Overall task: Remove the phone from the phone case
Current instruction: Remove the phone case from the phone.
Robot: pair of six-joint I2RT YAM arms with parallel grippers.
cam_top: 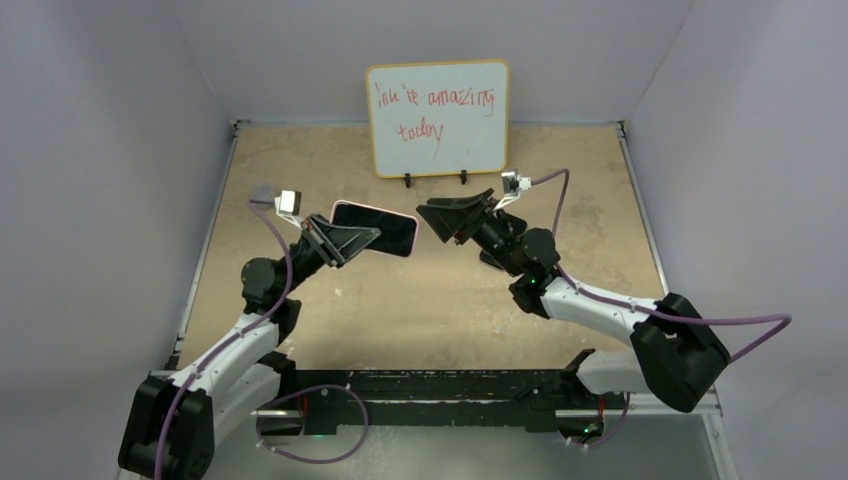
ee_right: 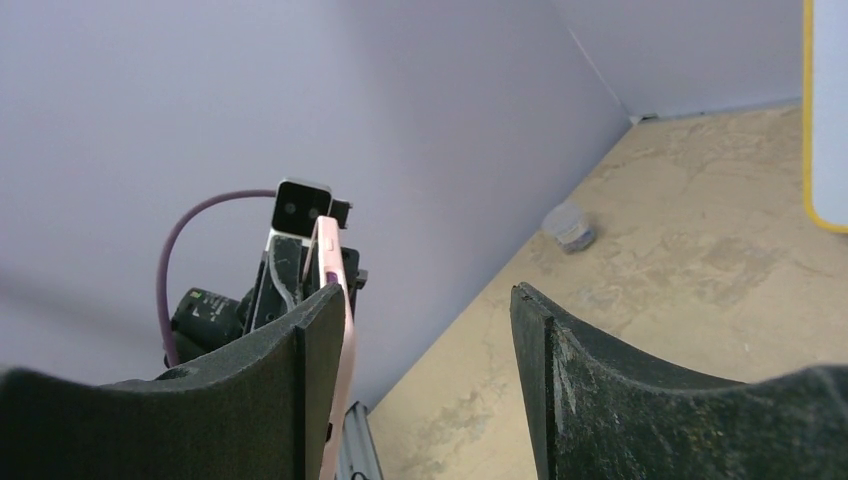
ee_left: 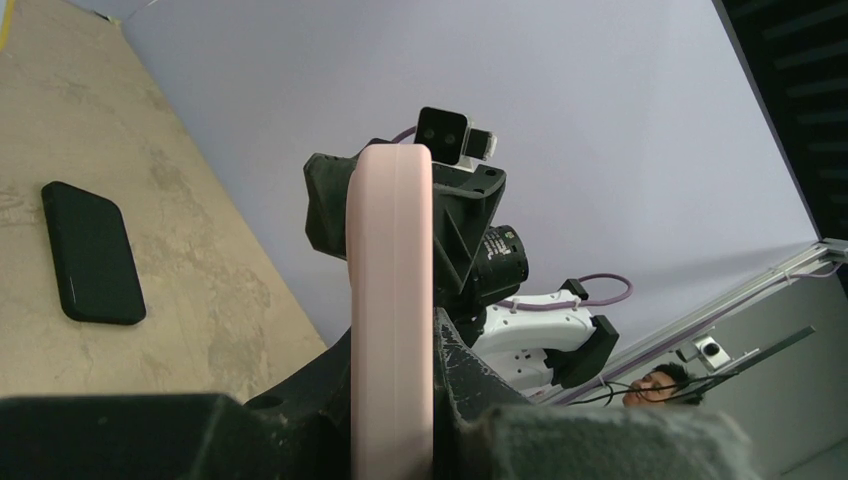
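Left tool (cam_top: 358,238) clamps the pink phone case (ee_left: 392,300), right tool (ee_right: 425,300) gapes empty, and the phone is still in the case, so we judge taking the phone out remains.

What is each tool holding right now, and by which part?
The left tool grips the pink phone case by one end, fingers clamped on its flat faces. The right tool is open, holding nothing.

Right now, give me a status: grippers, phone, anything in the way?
Left gripper shut on case, off the table. Right gripper open, empty, beside case. Phone still in case, off the table. Nothing in the way.
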